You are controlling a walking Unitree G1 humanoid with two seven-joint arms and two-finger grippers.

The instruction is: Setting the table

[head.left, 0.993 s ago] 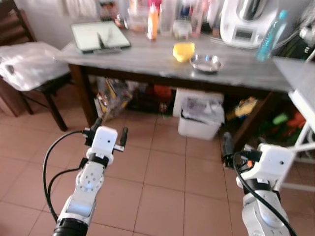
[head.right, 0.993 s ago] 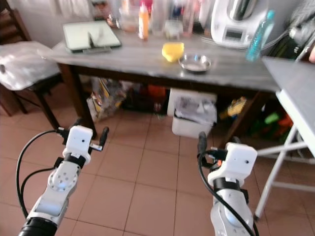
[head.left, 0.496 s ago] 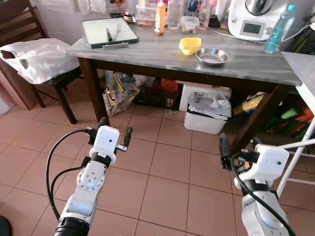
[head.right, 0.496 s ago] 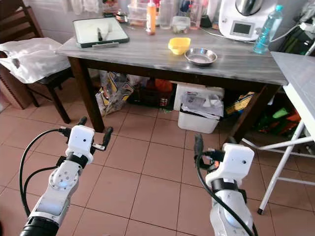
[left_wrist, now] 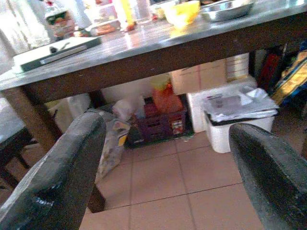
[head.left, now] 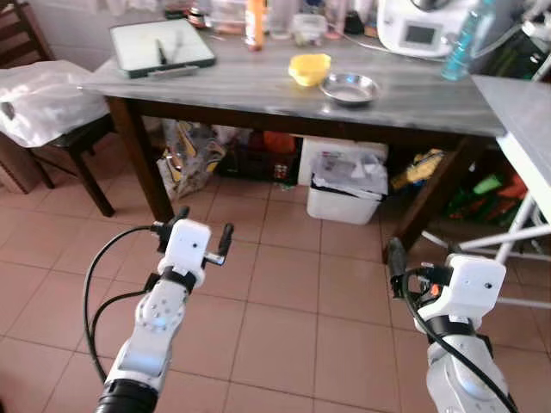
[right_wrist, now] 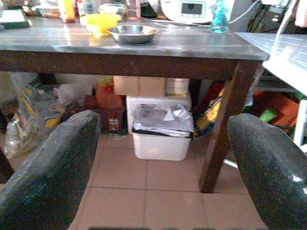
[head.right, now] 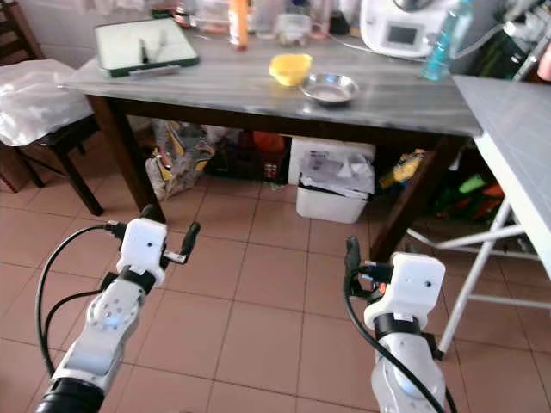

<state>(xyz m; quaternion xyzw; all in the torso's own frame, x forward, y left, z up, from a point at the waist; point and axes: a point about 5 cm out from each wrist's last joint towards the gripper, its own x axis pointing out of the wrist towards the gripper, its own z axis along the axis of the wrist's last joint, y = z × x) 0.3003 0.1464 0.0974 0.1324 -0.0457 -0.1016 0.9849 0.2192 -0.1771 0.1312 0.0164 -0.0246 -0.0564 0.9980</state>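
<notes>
A yellow bowl [head.left: 310, 67] and a shallow steel bowl [head.left: 349, 87] sit side by side on the grey-topped wooden table [head.left: 215, 83], some way ahead of me. Both arms are held out at about table-top height over the tiled floor, short of the table. My left gripper [head.left: 205, 225] is open with nothing between its fingers. In the right wrist view my right gripper [right_wrist: 163, 122] is also open and empty, its fingers wide apart and pointing toward the table.
A white tray with a knife [head.left: 159, 41], bottles, a blue bottle [head.left: 461, 41] and a white appliance [head.left: 417, 21] line the table's back. A chair with a white bag [head.left: 43, 99] stands left. A white bin [head.left: 344, 185] and bags sit underneath. A white folding table [head.left: 525, 129] stands right.
The whole picture has sharpened and shifted, so the camera has moved. Both arms hold the same pose with their grippers open.
</notes>
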